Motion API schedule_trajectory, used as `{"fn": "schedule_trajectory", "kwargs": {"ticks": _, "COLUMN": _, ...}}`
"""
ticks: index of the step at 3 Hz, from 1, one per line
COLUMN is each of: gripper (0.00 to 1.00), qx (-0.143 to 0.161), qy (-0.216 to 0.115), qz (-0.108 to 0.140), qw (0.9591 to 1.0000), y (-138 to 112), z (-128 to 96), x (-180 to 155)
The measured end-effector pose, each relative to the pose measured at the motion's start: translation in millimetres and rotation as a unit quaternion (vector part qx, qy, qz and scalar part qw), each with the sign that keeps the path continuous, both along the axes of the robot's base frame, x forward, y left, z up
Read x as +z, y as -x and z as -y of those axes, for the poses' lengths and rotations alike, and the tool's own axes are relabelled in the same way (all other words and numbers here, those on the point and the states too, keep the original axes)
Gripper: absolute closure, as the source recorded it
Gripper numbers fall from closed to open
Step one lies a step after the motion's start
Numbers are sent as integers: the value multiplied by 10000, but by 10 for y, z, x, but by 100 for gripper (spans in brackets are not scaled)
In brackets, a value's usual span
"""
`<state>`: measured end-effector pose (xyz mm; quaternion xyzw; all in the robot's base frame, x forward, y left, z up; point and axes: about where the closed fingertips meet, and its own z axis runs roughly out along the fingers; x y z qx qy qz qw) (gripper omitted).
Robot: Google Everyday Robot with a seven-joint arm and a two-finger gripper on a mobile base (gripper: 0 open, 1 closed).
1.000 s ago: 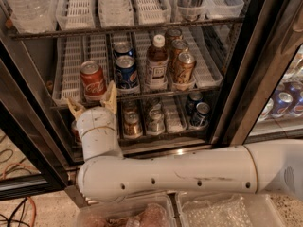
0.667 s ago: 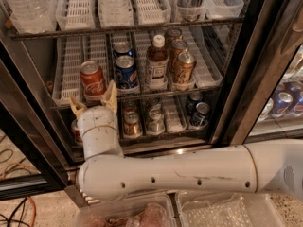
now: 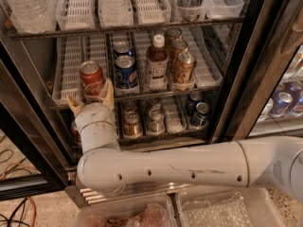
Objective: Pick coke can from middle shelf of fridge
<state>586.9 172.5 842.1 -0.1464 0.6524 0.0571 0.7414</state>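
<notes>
The red coke can stands upright at the front left of the middle shelf of the fridge, whose door is open. My gripper is right in front of the can's lower part, at the shelf's front edge. Its tan fingers are spread apart, one on each side below the can, and are not closed on it. My white arm runs across the bottom of the view from the right.
A blue Pepsi can stands right beside the coke can, then a bottle and gold-brown cans. More cans are on the lower shelf. Clear bins lie below my arm. Cables lie on the floor at the left.
</notes>
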Motion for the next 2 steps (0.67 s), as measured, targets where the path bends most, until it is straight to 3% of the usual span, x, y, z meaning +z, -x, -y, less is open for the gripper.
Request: {"fn": "schedule_trajectory", "kwargs": {"ticks": 2, "gripper": 25, "qx": 171, "qy": 73, "qz": -37, "qw": 9998, "y": -296, "z": -184, "x": -24}}
